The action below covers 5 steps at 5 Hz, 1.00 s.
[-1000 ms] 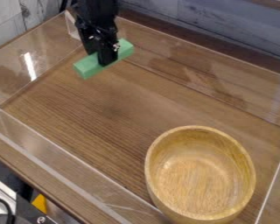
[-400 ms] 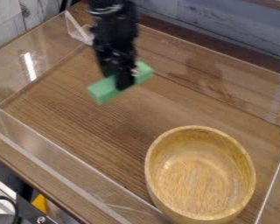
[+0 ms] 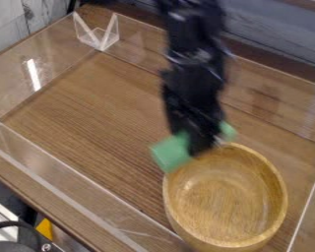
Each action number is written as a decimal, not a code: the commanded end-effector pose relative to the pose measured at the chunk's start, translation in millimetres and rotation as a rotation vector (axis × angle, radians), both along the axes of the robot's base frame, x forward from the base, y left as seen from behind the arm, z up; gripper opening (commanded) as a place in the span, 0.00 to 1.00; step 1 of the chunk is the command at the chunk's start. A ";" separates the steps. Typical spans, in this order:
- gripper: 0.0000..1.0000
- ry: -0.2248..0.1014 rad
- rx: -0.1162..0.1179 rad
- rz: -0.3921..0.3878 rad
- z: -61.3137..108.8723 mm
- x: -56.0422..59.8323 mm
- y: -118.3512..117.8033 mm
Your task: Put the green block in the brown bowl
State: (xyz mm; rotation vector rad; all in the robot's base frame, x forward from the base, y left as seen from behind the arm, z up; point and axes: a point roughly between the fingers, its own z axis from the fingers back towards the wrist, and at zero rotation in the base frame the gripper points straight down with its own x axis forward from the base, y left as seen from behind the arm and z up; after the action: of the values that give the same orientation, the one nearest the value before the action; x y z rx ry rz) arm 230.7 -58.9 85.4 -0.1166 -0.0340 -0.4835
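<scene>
Wood-grain desk (image 3: 82,128) fills the view, walled by clear plastic panels (image 3: 42,59), with the brown bowl (image 3: 227,197) of pale grained wood sitting at its lower right. Above the bowl's upper-left rim the black hand (image 3: 193,135) points down, its fingers partly closed and pinching the green block (image 3: 181,148), which hangs tilted in the air, off the desk, just over that rim.

Your black arm reached down from the top of the view, its hand (image 3: 193,134) pointing straight down, fingers clamped on the green block (image 3: 187,146).
</scene>
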 end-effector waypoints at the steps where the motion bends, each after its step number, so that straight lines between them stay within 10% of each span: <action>1: 0.00 -0.039 -0.012 -0.080 5.6 -18.1 -47.1; 2: 0.00 -0.042 -0.020 -0.208 -1.5 -34.5 -93.6; 5: 0.00 -0.103 -0.076 -0.208 50.5 -29.4 -69.9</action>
State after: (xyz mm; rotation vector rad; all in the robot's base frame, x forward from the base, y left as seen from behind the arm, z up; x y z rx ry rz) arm 193.8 -125.4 123.0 -0.1621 -0.0875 -0.6862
